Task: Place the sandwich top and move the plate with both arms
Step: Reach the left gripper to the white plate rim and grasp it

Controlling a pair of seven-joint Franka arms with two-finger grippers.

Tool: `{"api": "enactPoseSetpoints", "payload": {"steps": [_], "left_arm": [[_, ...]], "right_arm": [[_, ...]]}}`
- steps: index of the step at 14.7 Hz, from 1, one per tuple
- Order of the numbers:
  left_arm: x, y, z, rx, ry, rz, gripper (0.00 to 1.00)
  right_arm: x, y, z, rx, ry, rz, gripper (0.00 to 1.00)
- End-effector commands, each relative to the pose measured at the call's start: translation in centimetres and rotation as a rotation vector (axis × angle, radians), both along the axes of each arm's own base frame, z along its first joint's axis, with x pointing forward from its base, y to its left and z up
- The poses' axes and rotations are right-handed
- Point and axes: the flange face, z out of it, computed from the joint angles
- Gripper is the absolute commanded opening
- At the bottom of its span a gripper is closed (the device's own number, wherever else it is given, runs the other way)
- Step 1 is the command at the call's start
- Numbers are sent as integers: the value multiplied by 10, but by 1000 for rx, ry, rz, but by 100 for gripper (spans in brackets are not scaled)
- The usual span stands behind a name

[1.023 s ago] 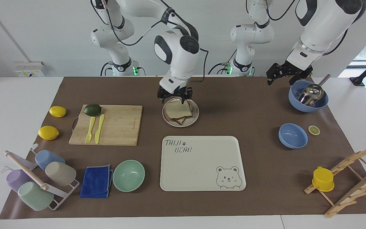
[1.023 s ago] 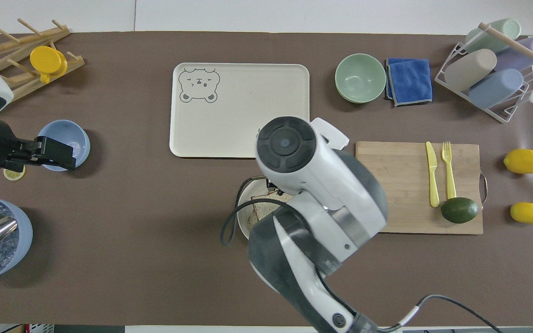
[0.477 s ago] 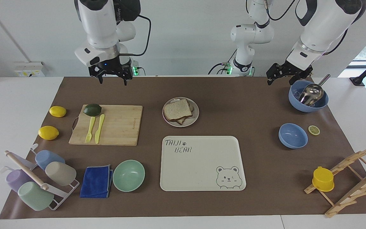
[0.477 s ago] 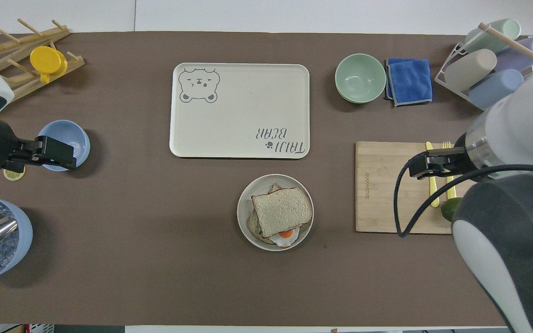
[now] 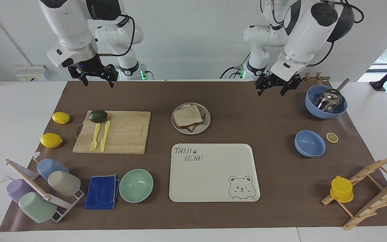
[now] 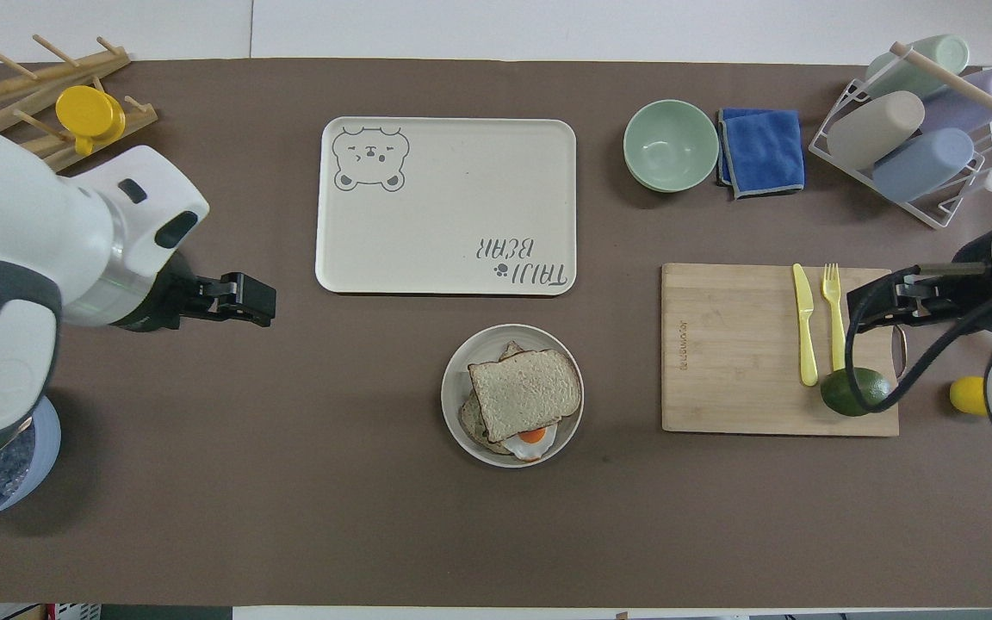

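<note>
The sandwich top (image 5: pixel 188 115) already lies on the egg-topped slice on the plate (image 5: pixel 205 127), just nearer the robots than the bear tray (image 5: pixel 213 174). That step looks done; moving the plate remains. The right gripper (image 5: pixel 97 78) hangs raised toward the right arm's end from the plate, the left gripper (image 5: pixel 273 88) toward the left arm's end. Both jaws stand apart and empty.

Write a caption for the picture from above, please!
Sandwich top rests on the egg on the plate; both grippers, left and right, hang apart.
</note>
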Motion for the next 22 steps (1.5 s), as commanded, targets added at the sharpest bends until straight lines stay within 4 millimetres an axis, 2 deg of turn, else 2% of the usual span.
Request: {"api": "enactPoseSetpoints", "payload": {"steps": [1,4,5,7,9,11,15,16,17,19,22], "left_arm": [[-13,-19,-53,-11,9,-12,100],[-24,-60,-118,-19,-32,-14,100],[-27,-71,-135,-34,-43,-23,100],[-34,-82,-168,-69,-56,-10,100],[-52,-107,-196,-71,-66,-39,100],[-56,-109,-206,-79,-44,-20,100],[-66,-119,-218,-101,0,16,98],[-72,-128,-220,-112,12,22,97],[-78,-135,-221,-112,22,44,94],[-82,-134,-225,-107,36,80,85],[-82,-136,-225,-127,45,134,73]], "right_arm": [[1,-6,2,26,-6,9,100],[15,-4,6,22,-11,15,100],[14,1,5,22,-3,24,100],[10,-3,3,26,14,20,100],[11,-15,2,28,8,5,100],[20,-17,-1,4,-8,14,100],[15,-25,-4,13,21,14,100],[15,-30,-3,16,14,25,100],[15,-42,-3,24,14,44,100],[12,-48,-5,36,29,92,100],[9,-59,-3,35,18,68,100]]}}
